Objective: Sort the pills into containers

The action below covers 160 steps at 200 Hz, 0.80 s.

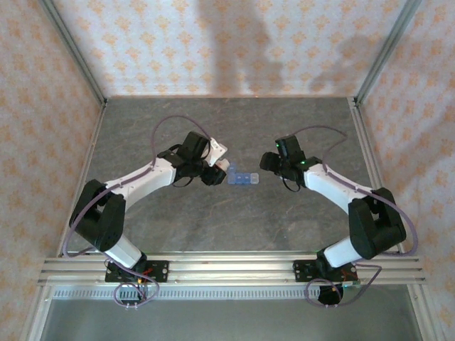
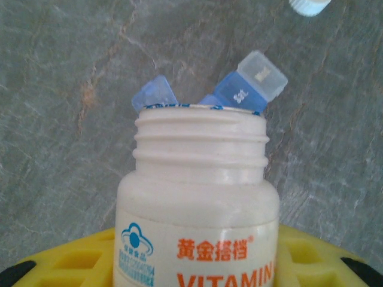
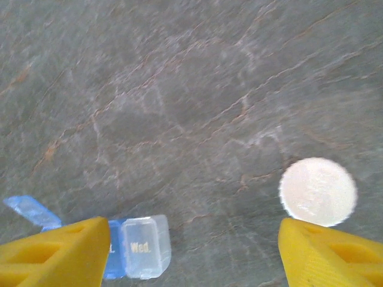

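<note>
1. The left claw (image 1: 212,173) is pinching a white vitamin bottle (image 2: 197,197) around the body. The bottle's mouth is uncapped and points away from the wrist.
2. Just past that mouth lies the blue pill box (image 2: 248,86), with one of its lids flipped up. I cannot tell whether any pills are in it.
3. From above, the pill box sits between the two claws. Its long axis runs left to right, along the line from one claw to the other.
4. The left claw looks nearer, so the pour likely turns on tipping the mouth over an open compartment.
5. The right claw (image 3: 194,242) is spread wide and holds nothing. The pill box lies by its left finger, and the white cap (image 3: 318,191) sits on the grey table (image 3: 179,89) near its right finger.
</note>
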Available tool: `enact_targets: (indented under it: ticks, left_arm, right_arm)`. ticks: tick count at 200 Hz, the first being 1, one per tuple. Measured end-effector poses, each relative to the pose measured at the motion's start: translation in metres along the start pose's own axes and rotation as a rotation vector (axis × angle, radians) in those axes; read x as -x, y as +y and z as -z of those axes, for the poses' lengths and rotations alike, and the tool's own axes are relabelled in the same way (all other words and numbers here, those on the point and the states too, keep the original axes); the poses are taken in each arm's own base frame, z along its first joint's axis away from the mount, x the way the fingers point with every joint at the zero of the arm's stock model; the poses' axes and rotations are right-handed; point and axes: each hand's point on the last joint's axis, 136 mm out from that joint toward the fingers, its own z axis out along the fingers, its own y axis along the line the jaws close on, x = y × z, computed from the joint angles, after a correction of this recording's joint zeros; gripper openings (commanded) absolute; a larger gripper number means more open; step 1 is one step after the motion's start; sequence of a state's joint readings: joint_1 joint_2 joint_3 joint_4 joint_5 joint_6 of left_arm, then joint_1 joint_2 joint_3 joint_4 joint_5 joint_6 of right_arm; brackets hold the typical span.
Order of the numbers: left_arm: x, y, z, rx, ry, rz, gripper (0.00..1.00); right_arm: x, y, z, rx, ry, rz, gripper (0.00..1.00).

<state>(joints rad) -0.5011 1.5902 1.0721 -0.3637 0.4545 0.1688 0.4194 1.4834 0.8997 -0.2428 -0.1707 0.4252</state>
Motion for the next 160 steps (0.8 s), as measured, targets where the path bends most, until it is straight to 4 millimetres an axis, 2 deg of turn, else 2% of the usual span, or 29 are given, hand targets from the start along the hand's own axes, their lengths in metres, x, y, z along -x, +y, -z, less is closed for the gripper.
enact_targets:
  ticks: [84, 124, 160]
  left_arm:
    - [-0.018, 0.001, -0.012, -0.017, 0.076, -0.044, 0.0]
    - [-0.027, 0.002, -0.023, -0.026, 0.119, -0.034, 0.0]
    - [-0.024, 0.003, -0.028, -0.029, 0.134, -0.032, 0.0]
  right_arm:
    - [-0.037, 0.008, -0.039, 0.022, 0.156, 0.033, 0.72]
    - [-0.04, 0.015, -0.048, 0.031, 0.176, 0.041, 0.71]
    - [-0.037, 0.021, -0.047, 0.052, 0.175, 0.043, 0.71]
